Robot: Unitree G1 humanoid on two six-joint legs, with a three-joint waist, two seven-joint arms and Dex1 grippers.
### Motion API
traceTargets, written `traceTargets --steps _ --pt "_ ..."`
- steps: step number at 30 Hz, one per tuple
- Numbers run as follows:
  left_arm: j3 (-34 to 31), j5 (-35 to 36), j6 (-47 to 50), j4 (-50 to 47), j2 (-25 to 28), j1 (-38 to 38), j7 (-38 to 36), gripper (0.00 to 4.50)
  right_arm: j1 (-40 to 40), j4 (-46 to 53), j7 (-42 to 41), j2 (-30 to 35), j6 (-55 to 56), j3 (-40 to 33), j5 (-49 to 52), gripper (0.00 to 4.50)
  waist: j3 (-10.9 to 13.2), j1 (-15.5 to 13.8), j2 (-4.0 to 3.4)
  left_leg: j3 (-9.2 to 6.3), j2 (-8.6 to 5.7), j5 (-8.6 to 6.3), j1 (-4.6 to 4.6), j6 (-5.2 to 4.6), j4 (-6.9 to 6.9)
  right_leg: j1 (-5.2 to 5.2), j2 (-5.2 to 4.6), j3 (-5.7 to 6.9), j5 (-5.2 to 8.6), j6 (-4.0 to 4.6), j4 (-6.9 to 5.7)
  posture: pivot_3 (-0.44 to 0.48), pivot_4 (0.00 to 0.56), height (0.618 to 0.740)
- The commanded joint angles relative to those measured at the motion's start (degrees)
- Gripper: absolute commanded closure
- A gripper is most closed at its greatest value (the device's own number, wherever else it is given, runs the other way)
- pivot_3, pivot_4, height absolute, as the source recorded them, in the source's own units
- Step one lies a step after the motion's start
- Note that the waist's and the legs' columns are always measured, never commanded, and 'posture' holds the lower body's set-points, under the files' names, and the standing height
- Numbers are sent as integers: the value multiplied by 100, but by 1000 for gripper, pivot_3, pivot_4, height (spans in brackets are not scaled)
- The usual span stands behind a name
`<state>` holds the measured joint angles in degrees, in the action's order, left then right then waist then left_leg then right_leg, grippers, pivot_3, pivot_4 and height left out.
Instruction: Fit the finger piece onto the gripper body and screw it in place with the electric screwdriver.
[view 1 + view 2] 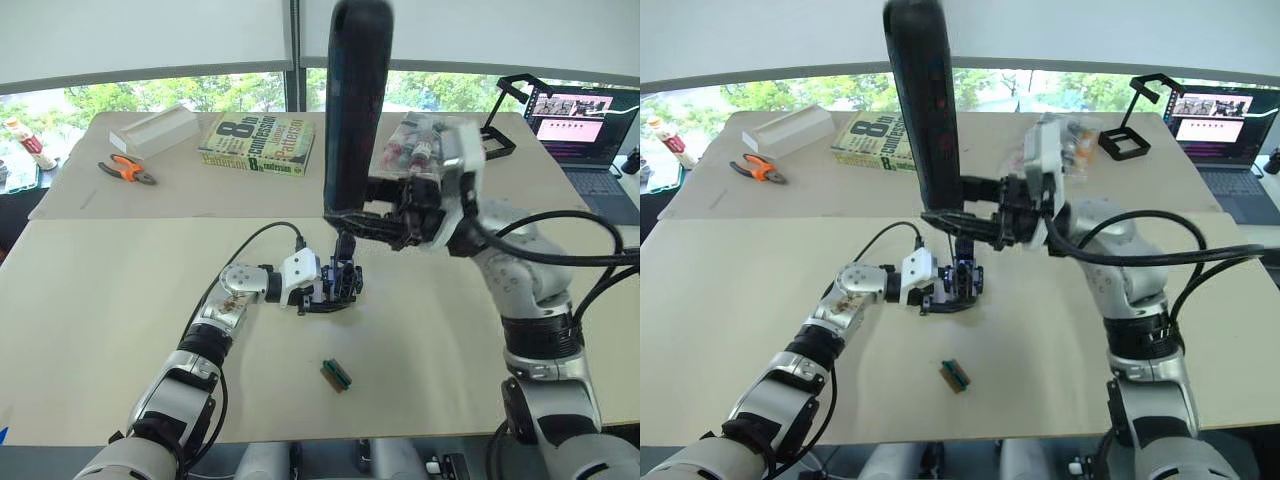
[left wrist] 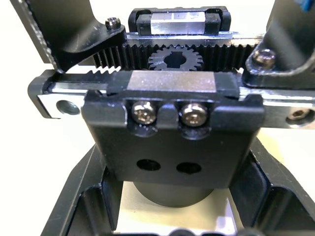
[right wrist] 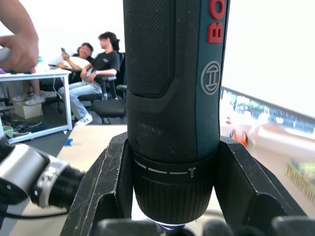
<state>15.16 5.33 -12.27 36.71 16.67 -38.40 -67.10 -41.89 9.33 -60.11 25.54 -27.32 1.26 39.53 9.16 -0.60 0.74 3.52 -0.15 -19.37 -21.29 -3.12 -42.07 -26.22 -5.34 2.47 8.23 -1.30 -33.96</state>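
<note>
The gripper body (image 1: 341, 280) stands on the table centre, and my left gripper (image 1: 328, 292) is shut on its round base. In the left wrist view the body (image 2: 172, 142) shows a toothed rack, a small gear and two silver screws, with my fingers (image 2: 74, 211) on either side of the base. My right gripper (image 1: 362, 216) is shut on the electric screwdriver (image 1: 356, 100), held upright with its lower end pointing down just above the body. The screwdriver's barrel (image 3: 172, 98) sits between the right fingers (image 3: 101, 191). The finger piece is hidden among the black parts at the body.
A small green block (image 1: 336, 374) lies on the table nearer to me. On the far table are a book (image 1: 258, 143), orange-handled pliers (image 1: 128, 170), a white box (image 1: 155, 130), a clear bag (image 1: 415, 145), a black stand (image 1: 500, 120) and a laptop (image 1: 585, 130). Seated people (image 3: 93, 73) appear in the right wrist view.
</note>
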Motion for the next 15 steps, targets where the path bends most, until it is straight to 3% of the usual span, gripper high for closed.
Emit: traceTargets --steps 1,6,10,11,15 --pt "0 -124 -26 -17 26 46 84 2116 -96 135 11 15 -88 -174 208 2604 0 3 0 1 0 -3 -1 -6 0 0 -1 -1 0 0 0 0 150 740" --pt "4 -166 54 -85 45 77 177 2116 -273 386 77 42 -416 -324 541 2604 0 5 0 3 0 -8 0 -14 -1 0 -3 -4 0 -1 0 0 150 740" --pt "-129 -32 258 -554 403 304 -28 209 -682 638 91 50 -892 -476 1244 2604 2 46 0 3 4 -6 -1 -11 0 -4 -1 -4 0 -1 -2 0 150 740" --pt "-176 20 296 -797 557 402 -102 0 -757 667 57 60 -995 -488 1387 2604 2 53 -1 1 6 -6 0 -11 1 -4 1 -3 0 -1 -2 0 150 740" --pt "-390 511 875 -2161 1282 922 -600 0 -934 768 -215 155 -1382 -448 1884 2604 4 131 -3 -3 12 -4 4 -6 21 -8 2 -1 2 -2 0 0 150 740"
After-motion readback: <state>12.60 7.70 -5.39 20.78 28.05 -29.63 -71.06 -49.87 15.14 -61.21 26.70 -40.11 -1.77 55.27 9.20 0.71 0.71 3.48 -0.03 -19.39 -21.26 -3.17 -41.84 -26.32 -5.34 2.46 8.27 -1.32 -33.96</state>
